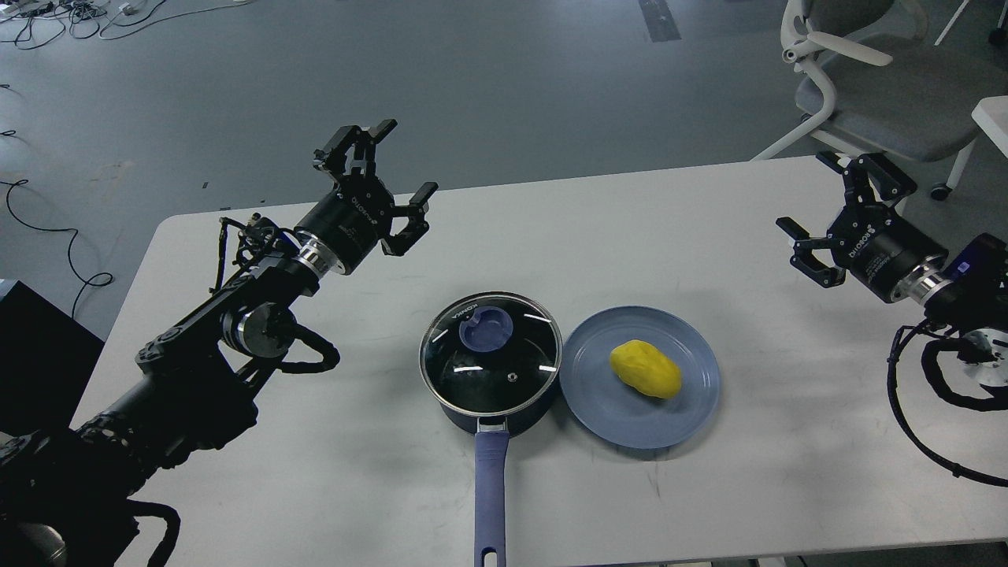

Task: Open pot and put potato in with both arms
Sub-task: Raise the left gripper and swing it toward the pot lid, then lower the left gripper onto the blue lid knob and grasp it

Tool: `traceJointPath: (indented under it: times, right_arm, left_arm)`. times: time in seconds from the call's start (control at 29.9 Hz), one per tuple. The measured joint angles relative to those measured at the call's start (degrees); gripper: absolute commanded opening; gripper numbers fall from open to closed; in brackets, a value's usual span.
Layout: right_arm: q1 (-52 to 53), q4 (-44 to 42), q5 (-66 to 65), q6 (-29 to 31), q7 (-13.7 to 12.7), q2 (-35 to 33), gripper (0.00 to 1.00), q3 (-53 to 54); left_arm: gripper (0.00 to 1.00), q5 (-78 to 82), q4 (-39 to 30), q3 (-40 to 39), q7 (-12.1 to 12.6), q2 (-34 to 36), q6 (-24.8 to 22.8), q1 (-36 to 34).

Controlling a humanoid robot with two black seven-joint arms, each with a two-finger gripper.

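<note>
Glass was the first thing I had to deal with, since the round glass lid [491, 354] with its blue knob [484, 329] was sitting square on the small dark-blue saucepan [504, 413], whose long lavender handle [491, 488] pointed back toward me; so nothing was open yet. The bright yellow lumpy toy potato [645, 368] lay on the flat blue plate [598, 409], which sat just beside the pot on the right, rims about touching, all of it on the white table [630, 228].

My left gripper [390, 181] hung in the air up and to the left of the pot, fingers spread wide and holding nothing; my right gripper [839, 213] hovered well off to the right of the plate, also splayed open and empty.

My thinking for the lid step: come down on the knob from straight above with the left, line the fingers up either side of it before closing, and lift vertically so the rim didn't drag the pot sideways into the plate; the knob sat off-centre toward the far-left of the lid from my view, so I figured I should aim there and not at the glass middle; the right could then take the potato across its narrow side.
</note>
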Motion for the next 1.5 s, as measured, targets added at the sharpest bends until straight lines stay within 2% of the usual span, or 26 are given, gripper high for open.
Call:
traceJointPath:
  times: [0.3, 0.53, 0.6, 0.77, 0.94, 1.07, 1.27, 1.5]
  right_arm:
    - [0.0, -0.1, 0.1, 0.0, 0.0, 0.3, 1.00, 0.6]
    - [0.4, 0.0, 0.1, 0.0, 0.0, -0.5, 1.00, 0.7]
    - [0.7, 0.1, 0.1, 0.0, 0.0, -1.2, 1.00, 0.7]
    - [1.3, 0.3, 0.1, 0.0, 0.0, -2.9, 1.00, 0.7]
    - [1.5, 0.3, 0.1, 0.0, 0.0, -3.1, 1.00, 0.7]
    - [1.5, 0.3, 0.1, 0.0, 0.0, -3.1, 1.00, 0.6]
    - [1.5, 0.3, 0.1, 0.0, 0.0, -3.2, 1.00, 0.6]
    - [1.5, 0.3, 0.0, 0.0, 0.0, -3.3, 1.00, 0.6]
  left_arm:
    - [0.98, 0.0, 0.1, -0.4, 0.3, 0.6, 0.0, -0.1]
    - [0.98, 3.9, -1.2, 0.9, 1.3, 4.6, 0.0, -6.3]
    - [0.98, 6.1, -4.1, 0.9, 1.2, 7.1, 0.0, -8.3]
    - [0.98, 17.4, -17.1, 0.5, 0.7, 13.8, 0.0, -12.4]
    - [0.97, 36.6, -33.5, 0.1, -0.5, 19.0, 0.0, -14.5]
    - [0.96, 54.8, -43.5, 0.1, -1.0, 21.1, 0.0, -14.7]
    - [0.97, 73.3, -50.5, 1.0, -1.1, 21.2, 0.0, -14.4]
    - [0.97, 99.8, -50.5, 6.4, -0.8, 20.0, 0.0, -14.2]
